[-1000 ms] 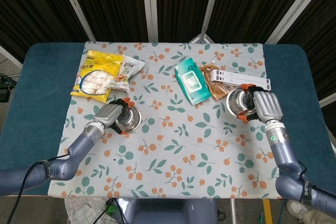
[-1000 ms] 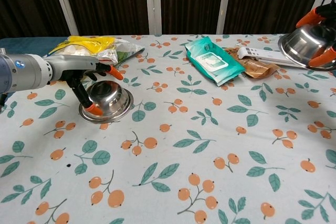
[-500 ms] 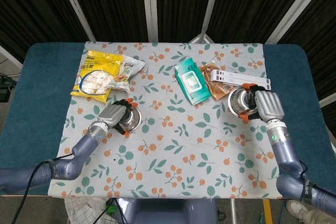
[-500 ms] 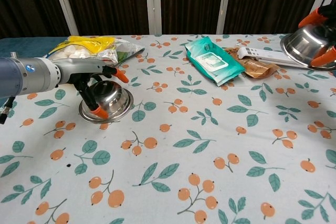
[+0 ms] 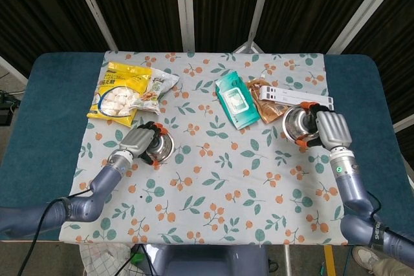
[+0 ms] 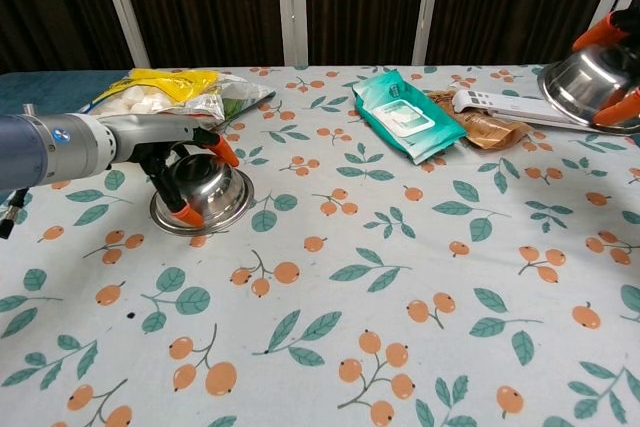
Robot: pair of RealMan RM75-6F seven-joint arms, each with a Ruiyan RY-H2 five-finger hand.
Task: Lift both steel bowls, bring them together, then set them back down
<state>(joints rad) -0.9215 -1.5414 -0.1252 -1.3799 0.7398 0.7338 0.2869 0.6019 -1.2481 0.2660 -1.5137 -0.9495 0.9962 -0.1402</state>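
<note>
The left steel bowl (image 5: 161, 148) (image 6: 219, 193) sits upside down on the floral cloth, left of centre. My left hand (image 5: 138, 139) (image 6: 176, 154) reaches over its left side, with orange-tipped fingers hooked on the rim in front and behind. The right steel bowl (image 5: 295, 125) (image 6: 588, 80) is tilted and raised off the cloth at the right edge. My right hand (image 5: 332, 128) grips it from the right; the chest view shows only that hand's orange fingertips (image 6: 622, 106) on the rim.
A yellow snack bag (image 5: 119, 91) (image 6: 158, 86) and a second bag (image 5: 156, 87) lie behind the left bowl. A teal wipes pack (image 5: 235, 100) (image 6: 405, 111), a brown pouch (image 5: 264, 105) and a white strip (image 5: 299, 97) (image 6: 500, 104) lie near the right bowl.
My left hand has shifted slightly right and closed further around the left bowl's rim. The right bowl has drifted a little to the right in my right hand.
</note>
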